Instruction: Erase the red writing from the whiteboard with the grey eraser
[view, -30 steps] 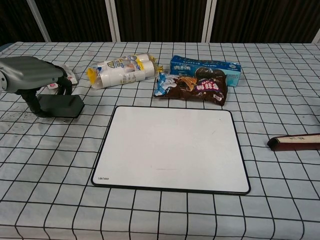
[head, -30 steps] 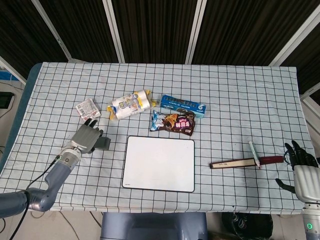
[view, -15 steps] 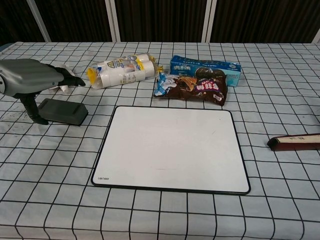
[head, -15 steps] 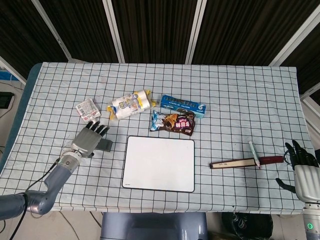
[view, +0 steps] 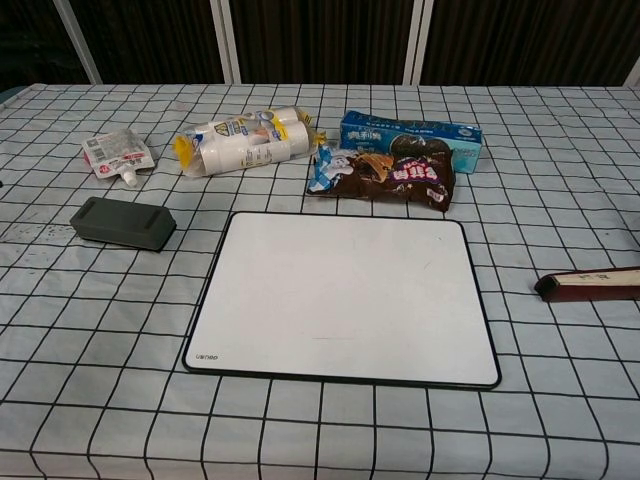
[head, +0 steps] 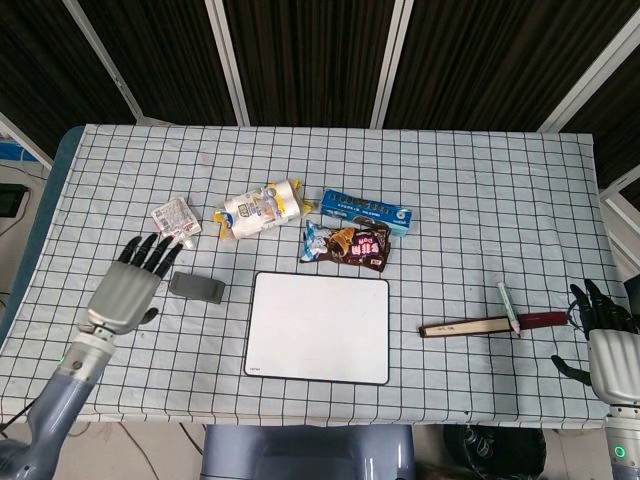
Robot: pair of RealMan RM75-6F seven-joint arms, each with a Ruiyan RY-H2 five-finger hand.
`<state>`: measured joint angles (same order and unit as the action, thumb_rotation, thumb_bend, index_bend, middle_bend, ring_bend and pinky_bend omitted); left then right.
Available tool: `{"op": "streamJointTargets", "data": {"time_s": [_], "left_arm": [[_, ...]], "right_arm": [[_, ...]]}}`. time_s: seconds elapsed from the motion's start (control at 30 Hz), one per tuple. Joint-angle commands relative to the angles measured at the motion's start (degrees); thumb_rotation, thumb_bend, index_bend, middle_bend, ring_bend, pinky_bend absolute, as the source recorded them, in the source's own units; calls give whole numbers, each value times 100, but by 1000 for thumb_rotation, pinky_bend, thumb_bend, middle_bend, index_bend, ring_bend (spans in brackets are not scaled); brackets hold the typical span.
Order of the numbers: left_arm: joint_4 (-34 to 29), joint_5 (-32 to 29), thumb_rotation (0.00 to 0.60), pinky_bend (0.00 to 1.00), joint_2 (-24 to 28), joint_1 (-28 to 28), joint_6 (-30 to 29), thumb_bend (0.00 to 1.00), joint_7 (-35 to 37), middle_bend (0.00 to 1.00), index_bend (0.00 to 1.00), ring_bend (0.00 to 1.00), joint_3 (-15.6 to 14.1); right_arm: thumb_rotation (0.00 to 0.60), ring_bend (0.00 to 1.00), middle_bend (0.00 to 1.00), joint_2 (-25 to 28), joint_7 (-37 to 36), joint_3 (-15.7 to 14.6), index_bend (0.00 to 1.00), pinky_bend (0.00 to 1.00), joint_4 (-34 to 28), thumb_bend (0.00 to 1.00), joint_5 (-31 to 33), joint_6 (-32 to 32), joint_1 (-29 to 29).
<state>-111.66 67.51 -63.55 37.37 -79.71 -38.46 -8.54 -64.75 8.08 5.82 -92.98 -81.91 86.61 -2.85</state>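
Note:
The whiteboard (head: 319,326) (view: 345,296) lies flat near the table's front middle, and its face shows plain white with no red writing that I can see. The grey eraser (head: 197,288) (view: 123,222) lies on the cloth just left of the board, with nothing touching it. My left hand (head: 128,286) hovers left of the eraser, fingers spread and empty; the chest view does not show it. My right hand (head: 605,338) sits at the table's front right corner, fingers apart, holding nothing.
Behind the board lie a brown snack bag (head: 347,244), a blue biscuit box (head: 367,210) and a yellow-white packet (head: 259,209). A small white pouch (head: 175,217) lies at the left. A pen (head: 508,307) and a dark stick (head: 490,325) lie at the right.
My left hand let go of the eraser, opened, and rose above the table. The eraser stays on the cloth. The right hand has not moved.

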Motion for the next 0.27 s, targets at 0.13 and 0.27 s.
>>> {"op": "streamJointTargets", "data": {"time_s": [0.13, 0.27], "left_arm": [[177, 1333, 600, 91, 364, -1066, -936, 104, 1082, 0, 0, 0, -641], [569, 1861, 600, 86, 399, -1447, -1308, 104, 1661, 0, 0, 0, -793]], "right_arm": [[600, 135, 15, -13, -21, 9, 4, 187, 19, 54, -33, 51, 9], [600, 135, 15, -21, -36, 7, 4, 187, 31, 55, -59, 72, 11]]}}
